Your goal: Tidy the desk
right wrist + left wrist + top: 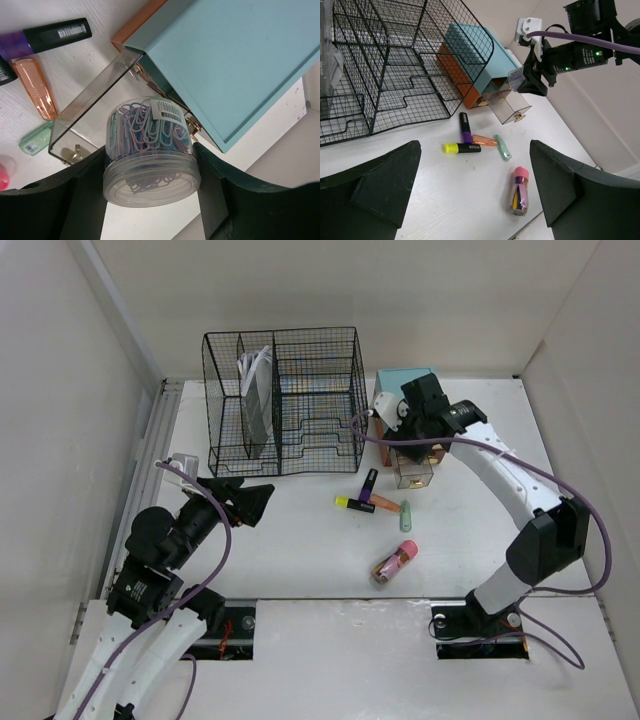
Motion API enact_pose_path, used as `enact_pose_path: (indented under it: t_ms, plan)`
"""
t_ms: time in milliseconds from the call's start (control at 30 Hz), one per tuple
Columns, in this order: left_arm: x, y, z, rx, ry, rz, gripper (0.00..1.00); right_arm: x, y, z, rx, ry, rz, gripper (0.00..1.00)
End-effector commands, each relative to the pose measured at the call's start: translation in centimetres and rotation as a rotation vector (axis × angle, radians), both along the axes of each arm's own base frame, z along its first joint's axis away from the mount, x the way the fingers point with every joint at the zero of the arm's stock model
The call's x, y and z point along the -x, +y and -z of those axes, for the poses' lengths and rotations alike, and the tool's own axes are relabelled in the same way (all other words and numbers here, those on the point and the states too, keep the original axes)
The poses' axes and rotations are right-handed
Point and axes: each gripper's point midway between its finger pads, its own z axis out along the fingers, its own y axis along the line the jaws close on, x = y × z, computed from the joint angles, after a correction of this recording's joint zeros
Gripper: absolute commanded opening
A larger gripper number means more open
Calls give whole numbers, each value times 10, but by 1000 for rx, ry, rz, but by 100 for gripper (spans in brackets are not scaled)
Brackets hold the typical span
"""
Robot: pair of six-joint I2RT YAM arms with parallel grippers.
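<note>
top cam first: white matte counter point(300, 560) boxed in by plain white walls point(60, 390) on the left, back and right. a black wire organizer point(285, 400) sits at the far side. a teal drawer box point(405, 380) is just right of it, with a clear drawer point(413, 472) pulled out toward the arms. a few highlighters point(353, 504) and a pink-capped tube point(394, 562) lie loose mid-counter. my left hand point(258, 502) is high over the left-middle part of the counter, spread wide, holding nothing. my right hand point(392, 418) is up over the far right by the drawer box, with the counter below it.

left wrist cam: both black fingers point(375, 185) sit at the frame edges with bare counter between them. the highlighters and tube are ahead, well apart from the hand. the fingertips don't touch the surface.

right wrist cam: this hand is clamped on a clear tub of paper clips point(150, 150), one finger on each side. the tub hangs over the open drawer with the teal box to its right. the counter shows underneath, highlighters off to the left.
</note>
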Motion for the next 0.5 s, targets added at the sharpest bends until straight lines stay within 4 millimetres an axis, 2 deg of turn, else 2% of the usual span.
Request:
enact_pose_path:
  t_ms: [0,267,400,467]
  plan:
    - [7,1,-30,26,-90,18,88,-9,-4,-13,7,-22,1,22]
    - [5,2,-25,15,-87,8,88,-5,-12,4,62,54,-2,23]
    - [7,2,-27,19,-95,8,88,2,-14,12,80,100,-15,27]
    - [6,2,-23,14,-86,8,88,4,-15,17,88,119,-16,33]
